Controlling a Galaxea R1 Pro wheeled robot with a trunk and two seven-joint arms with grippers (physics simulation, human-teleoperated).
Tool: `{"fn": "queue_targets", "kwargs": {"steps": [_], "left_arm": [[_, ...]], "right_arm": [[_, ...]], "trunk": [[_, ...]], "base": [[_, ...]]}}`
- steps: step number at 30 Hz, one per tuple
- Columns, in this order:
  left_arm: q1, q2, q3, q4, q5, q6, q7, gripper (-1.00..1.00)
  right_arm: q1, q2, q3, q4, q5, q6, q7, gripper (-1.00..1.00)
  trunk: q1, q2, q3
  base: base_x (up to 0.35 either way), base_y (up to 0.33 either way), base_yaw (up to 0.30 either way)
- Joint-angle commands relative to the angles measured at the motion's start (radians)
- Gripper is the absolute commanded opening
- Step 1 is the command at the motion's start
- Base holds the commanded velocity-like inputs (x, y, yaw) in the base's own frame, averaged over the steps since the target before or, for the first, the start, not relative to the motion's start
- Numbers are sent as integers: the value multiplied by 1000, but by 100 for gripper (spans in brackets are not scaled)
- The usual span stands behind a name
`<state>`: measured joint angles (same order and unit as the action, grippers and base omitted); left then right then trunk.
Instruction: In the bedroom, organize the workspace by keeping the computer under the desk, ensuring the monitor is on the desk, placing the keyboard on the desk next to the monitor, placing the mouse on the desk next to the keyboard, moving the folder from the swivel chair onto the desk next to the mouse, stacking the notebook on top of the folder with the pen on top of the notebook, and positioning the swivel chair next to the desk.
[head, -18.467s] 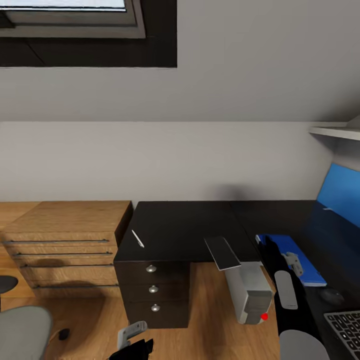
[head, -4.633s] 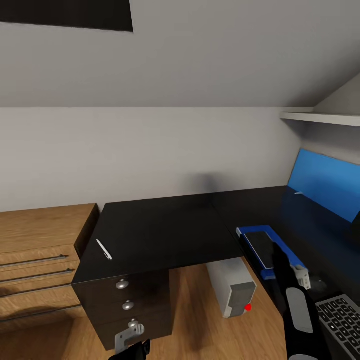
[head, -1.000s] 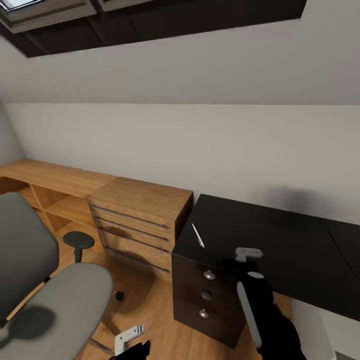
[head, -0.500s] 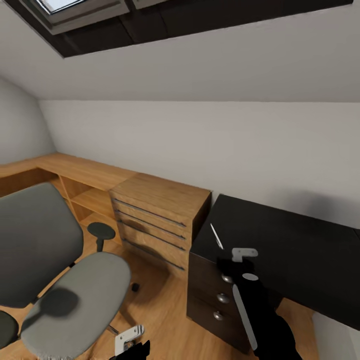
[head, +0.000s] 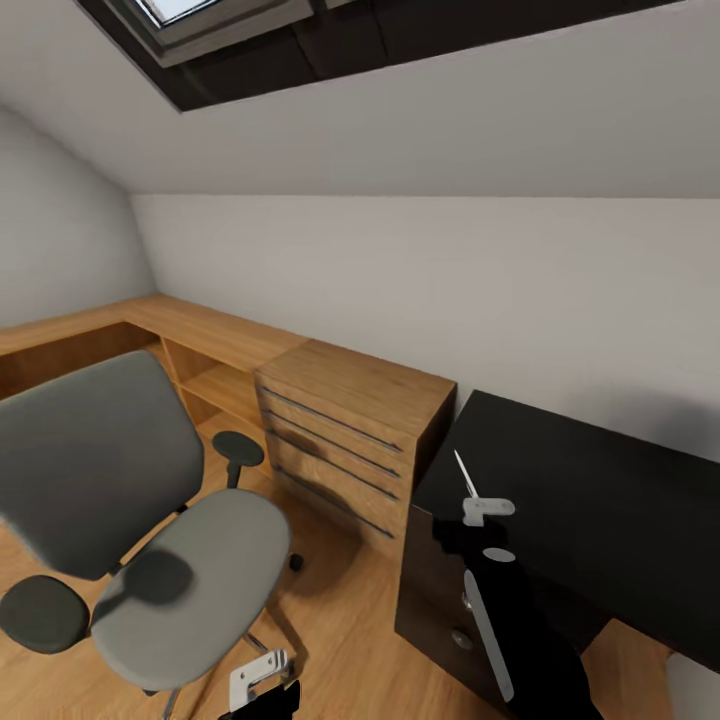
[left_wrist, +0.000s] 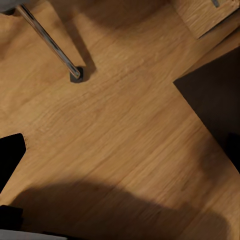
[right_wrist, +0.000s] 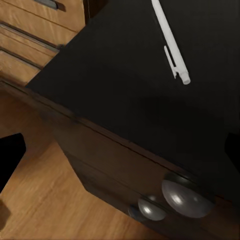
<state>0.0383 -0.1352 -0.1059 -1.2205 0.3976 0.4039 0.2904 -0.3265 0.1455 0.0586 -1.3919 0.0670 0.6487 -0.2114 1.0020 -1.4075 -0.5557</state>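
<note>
A white pen (head: 465, 473) lies on the black desk (head: 590, 500) near its left end. My right gripper (head: 487, 510) hovers open just in front of the pen, over the desk edge. In the right wrist view the pen (right_wrist: 167, 37) lies on the desk top (right_wrist: 125, 90), beyond the spread fingers. The grey swivel chair (head: 190, 585) stands at the left with a bare seat. My left gripper (head: 260, 682) hangs low and open over the floor. The folder, notebook, monitor, keyboard and mouse are out of view; a corner of the computer shows at the lower right.
An oak drawer unit (head: 350, 440) stands against the desk's left end, with a low oak shelf (head: 190, 335) running along the wall. Dark drawers with round knobs (right_wrist: 187, 196) sit under the desk end. A chrome chair leg (left_wrist: 47, 42) with a castor crosses the wood floor (left_wrist: 125, 140).
The head view has swung left, bringing the whole swivel chair into view. The right gripper now sits closer to the pen than a second ago.
</note>
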Motion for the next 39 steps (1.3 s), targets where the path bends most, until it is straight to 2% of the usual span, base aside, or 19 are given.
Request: {"fn": "queue_targets", "kwargs": {"steps": [1,7,24,39], "left_arm": [[0,0,-1,-2,10,3,9,100],[0,0,-1,-2,10,3,9,100],[0,0,-1,-2,10,3,8,100],[0,0,-1,-5,10,1,7,100]], "right_arm": [[0,0,1,-1,7,7,-1,100],[0,0,1,-2,8,7,-1,100],[0,1,2,-8,5,2,1,100],[0,-2,-3,-3,8,-16,4,100]], "trunk": [[0,-1,-2],[0,-1,-6],[0,-1,-8],[0,-1,-11]], "base": [[0,0,215],[0,0,165],[0,0,10],[310,-36,-11]]}}
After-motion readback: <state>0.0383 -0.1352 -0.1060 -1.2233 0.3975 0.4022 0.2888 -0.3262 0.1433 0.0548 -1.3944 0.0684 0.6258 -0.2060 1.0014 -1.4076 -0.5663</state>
